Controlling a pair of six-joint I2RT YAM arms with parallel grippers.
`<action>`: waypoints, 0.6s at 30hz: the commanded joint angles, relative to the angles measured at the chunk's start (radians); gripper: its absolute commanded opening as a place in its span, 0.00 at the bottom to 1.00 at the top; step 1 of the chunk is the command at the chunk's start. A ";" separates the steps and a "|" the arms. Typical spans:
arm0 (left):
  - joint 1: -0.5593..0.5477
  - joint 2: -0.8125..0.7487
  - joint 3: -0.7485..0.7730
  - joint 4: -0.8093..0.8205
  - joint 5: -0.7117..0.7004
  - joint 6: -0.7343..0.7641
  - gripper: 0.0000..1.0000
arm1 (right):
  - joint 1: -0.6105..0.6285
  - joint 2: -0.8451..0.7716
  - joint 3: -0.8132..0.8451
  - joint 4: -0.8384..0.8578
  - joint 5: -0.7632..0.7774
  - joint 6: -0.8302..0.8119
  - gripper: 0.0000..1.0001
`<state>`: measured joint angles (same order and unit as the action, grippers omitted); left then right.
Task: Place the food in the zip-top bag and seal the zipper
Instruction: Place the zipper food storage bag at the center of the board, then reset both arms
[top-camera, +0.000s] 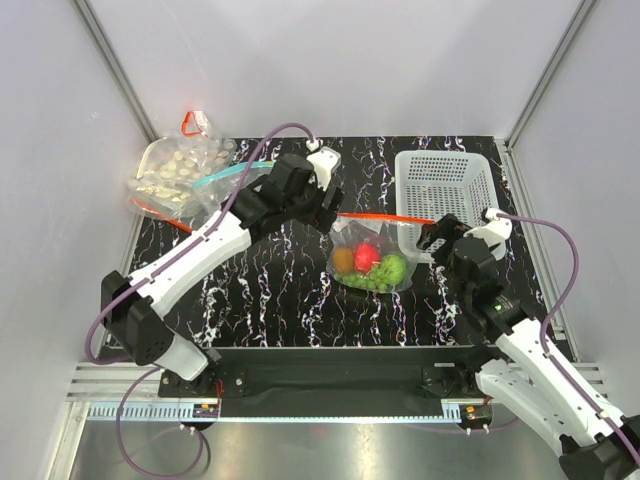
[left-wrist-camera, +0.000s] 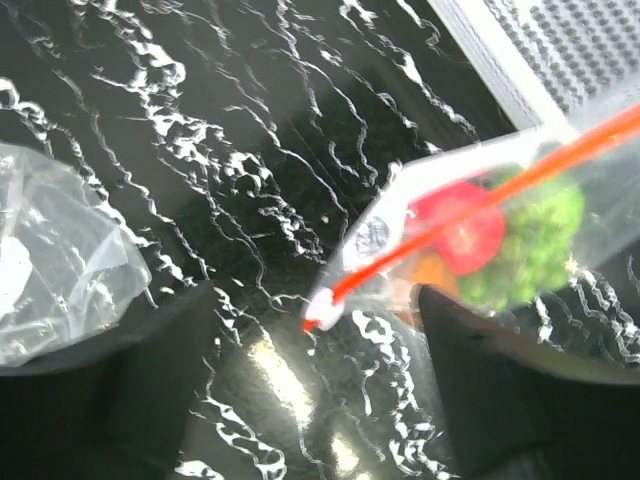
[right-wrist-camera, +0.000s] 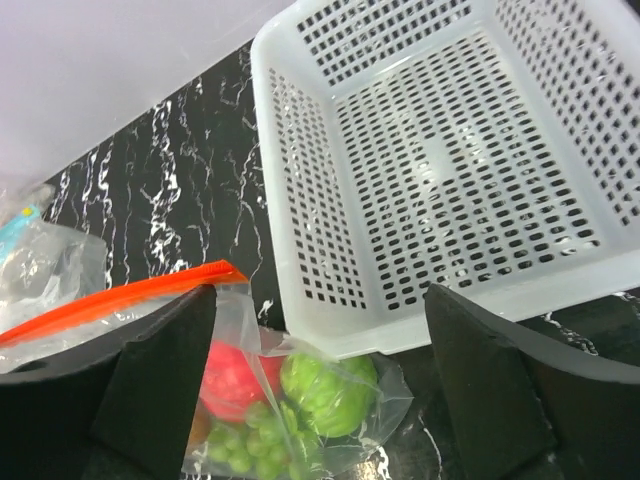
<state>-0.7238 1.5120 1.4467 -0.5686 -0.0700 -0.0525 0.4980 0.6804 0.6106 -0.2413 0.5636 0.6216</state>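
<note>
My left fingers (left-wrist-camera: 150, 390) and right fingers (right-wrist-camera: 500, 380) stand spread, gripping nothing, at the zipper (top-camera: 385, 216)'s two ends. I see food (top-camera: 368, 258) inside the bag (top-camera: 347, 233).

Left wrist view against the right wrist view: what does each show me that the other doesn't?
Only left wrist: the zipper at its left end, and a clear look at the brown-orange ball. Only right wrist: the zipper's right end and the white basket with its whole interior. Both: the zip-top bag holding the red fruit and green grapes.
</note>
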 joint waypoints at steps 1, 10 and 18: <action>0.009 -0.093 -0.009 0.105 -0.056 -0.038 0.99 | -0.004 -0.015 0.081 -0.035 0.105 -0.039 0.93; 0.009 -0.415 -0.189 -0.017 -0.208 -0.182 0.99 | -0.004 -0.116 0.257 -0.255 0.173 -0.088 1.00; 0.011 -0.743 -0.356 -0.120 -0.221 -0.175 0.99 | -0.004 -0.128 0.370 -0.493 0.219 -0.008 1.00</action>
<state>-0.7158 0.8375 1.1374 -0.6582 -0.2577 -0.2283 0.4961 0.5556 0.9451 -0.6018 0.7437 0.5819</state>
